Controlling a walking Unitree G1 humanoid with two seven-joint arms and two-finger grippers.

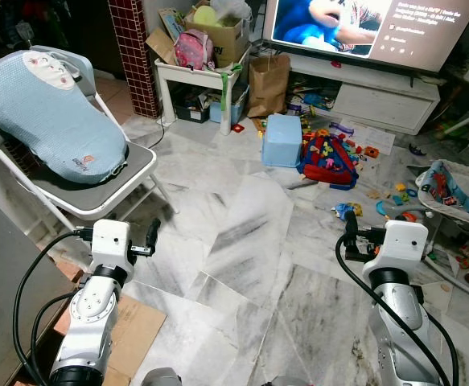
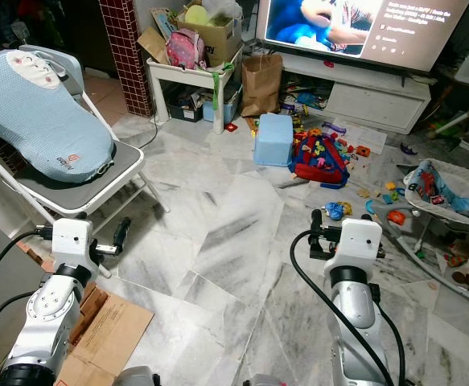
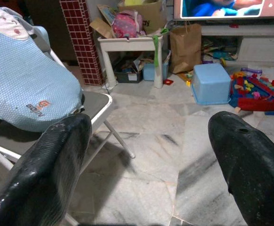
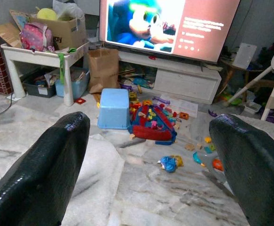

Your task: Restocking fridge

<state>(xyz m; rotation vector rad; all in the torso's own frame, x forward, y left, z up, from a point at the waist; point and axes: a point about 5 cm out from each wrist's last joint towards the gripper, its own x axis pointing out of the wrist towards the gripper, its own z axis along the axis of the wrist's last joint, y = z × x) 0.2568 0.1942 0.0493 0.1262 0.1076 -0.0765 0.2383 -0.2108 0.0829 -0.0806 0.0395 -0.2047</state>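
Observation:
My left gripper point(image 3: 151, 127) is open with nothing between its black fingers point(image 3: 47, 174). It is held well above the marble floor, beside the grey folding chair point(image 1: 97, 201). My right gripper point(image 4: 151, 122) is also open and empty, and it faces the scattered toys point(image 4: 153, 125) and the television point(image 4: 165, 26). Both silver arms, the left arm point(image 1: 93, 310) and the right arm point(image 1: 399, 301), are raised in front of me at about the same height.
A light blue baby cushion point(image 1: 45, 112) lies on the folding chair. A white side table point(image 1: 198, 80) holds a cardboard box and a pink backpack. A brown paper bag point(image 1: 268, 84), a blue plastic box point(image 1: 283, 141), a baby bouncer point(image 1: 455, 189) and flat cardboard point(image 1: 133, 330) are around the open marble floor point(image 1: 242, 233).

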